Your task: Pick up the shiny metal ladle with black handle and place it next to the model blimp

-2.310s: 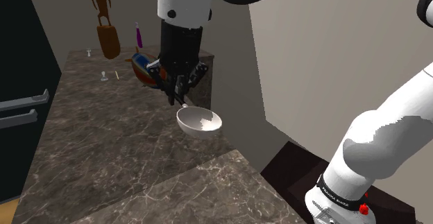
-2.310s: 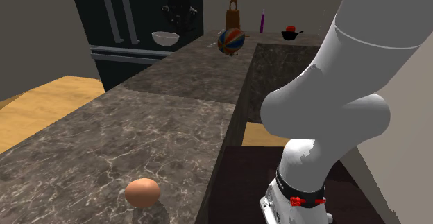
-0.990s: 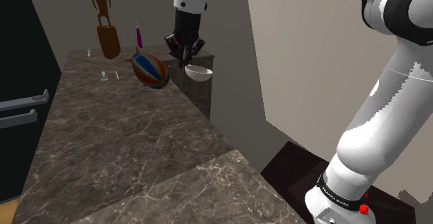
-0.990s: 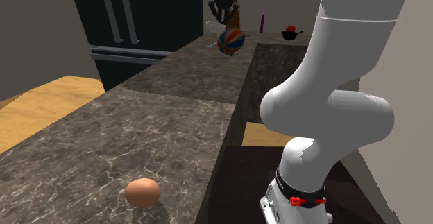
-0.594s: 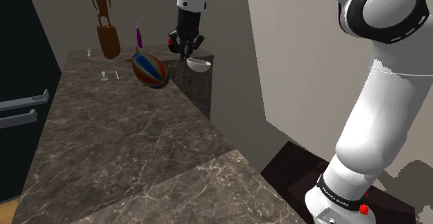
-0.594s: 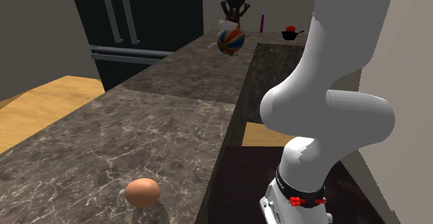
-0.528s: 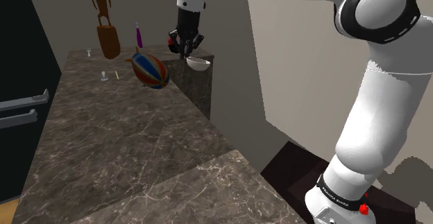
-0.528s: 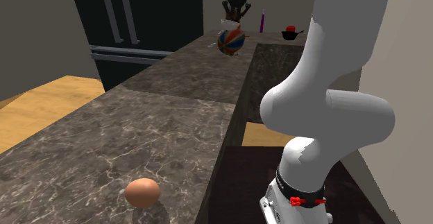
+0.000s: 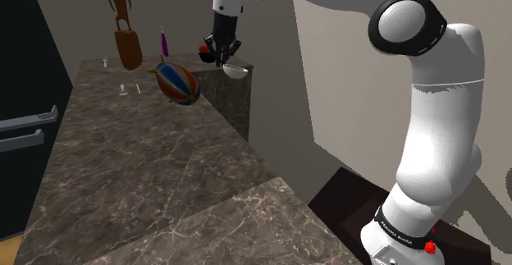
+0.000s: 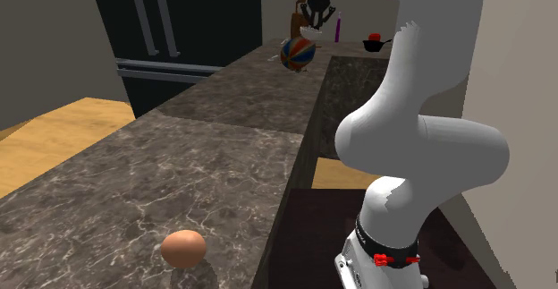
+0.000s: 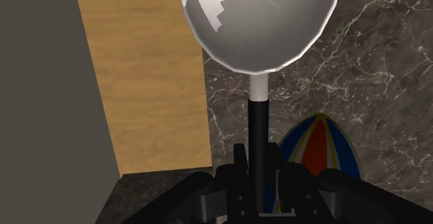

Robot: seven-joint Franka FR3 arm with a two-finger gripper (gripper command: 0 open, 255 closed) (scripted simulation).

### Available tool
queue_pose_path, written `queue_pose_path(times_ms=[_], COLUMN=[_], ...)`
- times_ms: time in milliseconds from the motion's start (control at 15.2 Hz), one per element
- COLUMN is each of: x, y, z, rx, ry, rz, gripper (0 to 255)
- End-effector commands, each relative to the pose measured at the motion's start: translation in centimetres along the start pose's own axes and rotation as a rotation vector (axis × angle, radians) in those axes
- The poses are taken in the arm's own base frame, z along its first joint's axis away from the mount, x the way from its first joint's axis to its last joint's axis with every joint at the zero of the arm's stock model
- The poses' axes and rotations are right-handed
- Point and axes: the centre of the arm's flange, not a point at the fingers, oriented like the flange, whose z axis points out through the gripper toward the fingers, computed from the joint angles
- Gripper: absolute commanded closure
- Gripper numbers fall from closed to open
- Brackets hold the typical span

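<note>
Black handle pinched tight in our jaws, we are holding the ladle (image 11: pixel 260 21) pointing straight out ahead, bowl foremost, over the marbled surface's (image 9: pixel 148 165) edge, the striped blimp (image 11: pixel 319 146) lying just beside its handle.

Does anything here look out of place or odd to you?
A brown egg lies loose on the dark marbled counter, with nothing to stop it rolling. The black tool clasps the grey-bowled, black-handled ladle squarely.
</note>
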Motion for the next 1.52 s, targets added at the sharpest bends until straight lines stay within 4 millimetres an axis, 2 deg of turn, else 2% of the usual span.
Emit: queue_pose_path(times_ms=[0,1452], x=[0.1,-1.2], y=[0.2,1.3], z=[1.0,12.4], rx=[0.001,0.001], ry=[0.001,0.001], rz=[-0.001,-0.001], gripper=[255,255])
